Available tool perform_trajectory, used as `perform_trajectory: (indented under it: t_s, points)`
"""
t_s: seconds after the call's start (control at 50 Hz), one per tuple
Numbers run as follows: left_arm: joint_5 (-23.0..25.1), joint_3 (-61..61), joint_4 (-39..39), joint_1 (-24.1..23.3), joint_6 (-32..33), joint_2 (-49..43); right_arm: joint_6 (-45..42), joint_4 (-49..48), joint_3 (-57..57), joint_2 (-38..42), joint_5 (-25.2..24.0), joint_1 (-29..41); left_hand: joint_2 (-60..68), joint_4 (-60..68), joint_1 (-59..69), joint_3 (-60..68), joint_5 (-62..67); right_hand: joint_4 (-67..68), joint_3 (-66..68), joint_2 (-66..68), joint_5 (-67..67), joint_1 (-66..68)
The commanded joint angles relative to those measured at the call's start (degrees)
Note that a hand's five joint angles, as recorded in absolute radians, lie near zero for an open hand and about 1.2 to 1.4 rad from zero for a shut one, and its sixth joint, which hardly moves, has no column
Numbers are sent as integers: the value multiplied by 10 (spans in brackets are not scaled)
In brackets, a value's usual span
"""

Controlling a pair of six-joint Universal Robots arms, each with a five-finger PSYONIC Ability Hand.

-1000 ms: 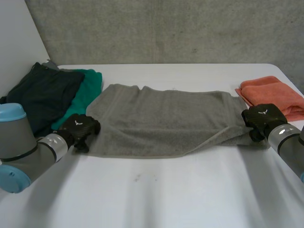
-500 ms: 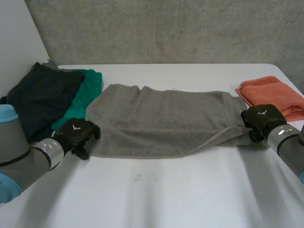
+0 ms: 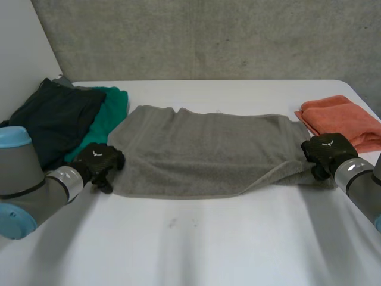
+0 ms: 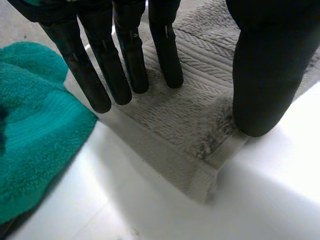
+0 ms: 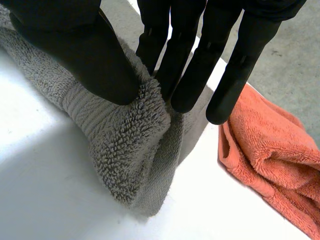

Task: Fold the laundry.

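On my feed, a grey towel [image 3: 202, 152] lies spread flat across the middle of the white table [image 3: 208, 250], long side toward the robot, with one hand at each near corner.

The left hand [image 3: 98, 162] sits at the towel's near-left corner. In its wrist view the fingers [image 4: 125, 65] are straight and spread, tips down on the towel close to its edge. The thumb [image 4: 262, 75] rests on the cloth near the corner, well apart from them. The towel lies flat beneath, so I read this hand as wide and holding nothing.

The right hand [image 3: 327, 152] is at the towel's near-right corner. There the cloth is bunched up into a ridge, with the thumb [image 5: 85, 55] on one side and the fingers [image 5: 185, 75] on the other, pinching it.

Left of the towel, a green towel [image 3: 107, 116] touches its edge, and dark clothes [image 3: 53, 119] lie beyond that. Just right of the towel lies a folded orange towel [image 3: 342, 119].
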Motion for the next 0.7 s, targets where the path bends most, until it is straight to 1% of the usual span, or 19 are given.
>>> perform_trajectory:
  t_s: [0.02, 0.12, 0.16, 0.18, 0.2, 0.24, 0.26, 0.28, 0.34, 0.4, 0.42, 0.52, 0.54, 0.58, 0.6, 0.62, 0.66, 0.68, 0.7]
  points:
    - [-1, 32, -1, -4, 0, -22, 0, 1, 1, 1, 0, 1, 76, 74, 74, 76, 81, 115, 119, 128, 135, 173]
    - [-1, 49, -3, -6, 8, -39, -1, 0, 1, 1, 0, 0, 126, 125, 124, 126, 131, 115, 119, 128, 135, 173]
    - [-1, 56, -4, -7, 24, -43, -1, 1, 1, 1, 0, 0, 173, 172, 171, 173, 178, 115, 119, 128, 135, 173]
    - [-1, 58, -4, -8, 29, -44, -1, 0, 1, 1, 0, 0, 203, 202, 201, 203, 208, 115, 119, 128, 135, 173]
    - [-1, 63, -4, -10, 39, -44, -1, 0, 1, 1, 0, 0, 267, 266, 265, 267, 272, 115, 119, 128, 135, 173]
    - [0, 65, -4, -13, 45, -44, -1, 0, 1, 1, 0, 0, 319, 318, 317, 319, 324, 115, 119, 128, 135, 173]
    - [0, 66, -4, -15, 48, -44, -1, 0, 1, 1, 1, 0, 386, 385, 384, 386, 391, 115, 119, 128, 135, 173]
    - [-1, 67, -4, -15, 49, -43, -1, 0, 1, 1, 1, 0, 422, 420, 420, 422, 427, 115, 119, 128, 135, 173]
    - [-6, 67, -4, -17, 47, -40, -1, 1, 1, -1, 1, -1, 422, 421, 420, 422, 427, 115, 119, 128, 135, 173]
    - [-22, 62, -4, -24, 46, -32, -2, 1, 1, -1, 0, -2, 422, 421, 420, 422, 427, 115, 119, 128, 135, 173]
    - [-36, 55, -5, -25, 45, -12, -3, 1, 1, -3, 0, -2, 422, 421, 420, 422, 427, 115, 119, 128, 135, 173]
    - [-51, 1, -7, -26, 44, 90, -9, 12, -7, -24, 4, -2, 422, 421, 420, 422, 427, 115, 119, 128, 135, 173]
    - [-54, -22, -7, -28, 44, 126, -18, 24, -8, -56, 4, -2, 422, 421, 420, 422, 427, 115, 119, 128, 135, 173]
    - [-55, -45, -9, -28, 47, 167, -37, 48, -9, -96, 4, -3, 422, 421, 420, 422, 427, 115, 119, 128, 135, 173]
    - [-56, -70, -18, -28, 49, 209, -63, 75, -11, -132, 4, -2, 422, 421, 420, 422, 427, 115, 119, 128, 135, 173]
    - [-58, -83, -26, -28, 50, 229, -79, 94, -13, -149, 4, -3, 422, 421, 420, 422, 427, 115, 119, 128, 135, 173]
    - [-67, -107, -50, -27, 52, 269, -110, 132, -17, -180, 4, -3, 422, 421, 420, 422, 427, 115, 119, 128, 135, 173]
    - [-76, -122, -82, -26, 52, 305, -142, 173, -21, -202, 4, -3, 422, 421, 420, 422, 427, 115, 119, 128, 135, 173]
    - [-79, -130, -98, -25, 53, 320, -157, 195, -22, -212, 5, -3, 422, 421, 420, 422, 427, 115, 119, 128, 135, 173]
